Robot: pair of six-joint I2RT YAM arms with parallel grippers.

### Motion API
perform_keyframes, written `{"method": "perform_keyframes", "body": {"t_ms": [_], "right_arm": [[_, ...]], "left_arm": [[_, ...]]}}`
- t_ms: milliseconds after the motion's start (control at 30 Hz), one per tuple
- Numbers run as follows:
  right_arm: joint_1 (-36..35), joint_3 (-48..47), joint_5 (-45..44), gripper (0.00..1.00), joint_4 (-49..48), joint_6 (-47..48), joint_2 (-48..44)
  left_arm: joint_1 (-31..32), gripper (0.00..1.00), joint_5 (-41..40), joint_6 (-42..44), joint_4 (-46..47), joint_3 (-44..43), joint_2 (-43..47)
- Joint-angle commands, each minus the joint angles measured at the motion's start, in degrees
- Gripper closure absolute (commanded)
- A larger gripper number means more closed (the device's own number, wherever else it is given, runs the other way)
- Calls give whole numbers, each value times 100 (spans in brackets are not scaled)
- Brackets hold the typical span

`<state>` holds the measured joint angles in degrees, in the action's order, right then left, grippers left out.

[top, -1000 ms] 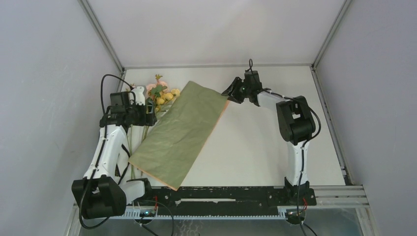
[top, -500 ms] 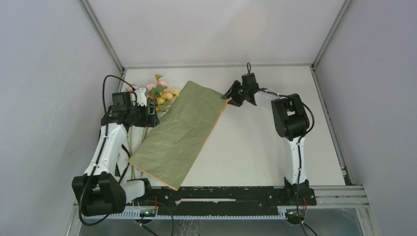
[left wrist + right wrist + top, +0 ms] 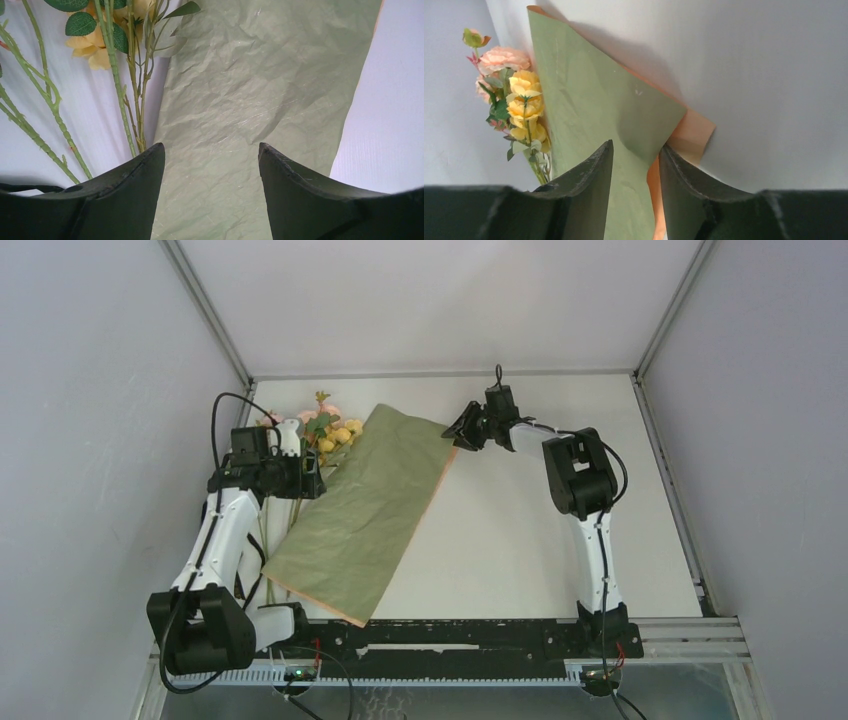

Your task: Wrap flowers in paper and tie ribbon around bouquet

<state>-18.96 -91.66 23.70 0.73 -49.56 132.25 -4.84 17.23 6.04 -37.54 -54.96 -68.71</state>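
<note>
The paper (image 3: 360,508) lies olive side up, running diagonally from the near left to the far middle of the table. The flowers (image 3: 325,430) lie at its far left edge, with their stems (image 3: 117,90) partly under it. My left gripper (image 3: 314,478) hangs open over the paper's left edge (image 3: 211,150), beside the stems. My right gripper (image 3: 455,432) is at the far right corner, its fingers open and straddling the lifted edge (image 3: 636,147), where the peach underside (image 3: 691,132) shows. The paper (image 3: 594,110) curls up there. The ribbon is out of view.
Grey walls and metal frame rails (image 3: 660,440) border the white table on three sides. A black rail (image 3: 450,635) with both arm bases runs along the near edge. Black cables trail beside the left arm (image 3: 215,540).
My right gripper has slid left onto the paper's far right corner and its jaws have narrowed; that corner has shifted slightly left. The left arm has barely moved.
</note>
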Motion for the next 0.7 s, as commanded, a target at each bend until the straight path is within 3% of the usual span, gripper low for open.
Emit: {"method": "perform_keyframes", "body": {"t_ms": [0, 167, 367, 567, 667], "right_arm": [[-66, -457, 567, 55, -540, -125, 187], [8, -298, 833, 100, -952, -150, -215], [587, 1064, 481, 100, -1135, 267, -2349], [863, 1642, -667, 100, 660, 1472, -4999], [631, 1655, -1437, 100, 1056, 1606, -5951]], "left_arm": [[53, 27, 118, -15, 49, -292, -38], [54, 27, 57, 60, -38, -348, 9], [58, 27, 134, 205, -257, -548, 91], [143, 27, 543, 526, -599, -943, 234], [676, 26, 572, 854, -980, -1419, 268]]}}
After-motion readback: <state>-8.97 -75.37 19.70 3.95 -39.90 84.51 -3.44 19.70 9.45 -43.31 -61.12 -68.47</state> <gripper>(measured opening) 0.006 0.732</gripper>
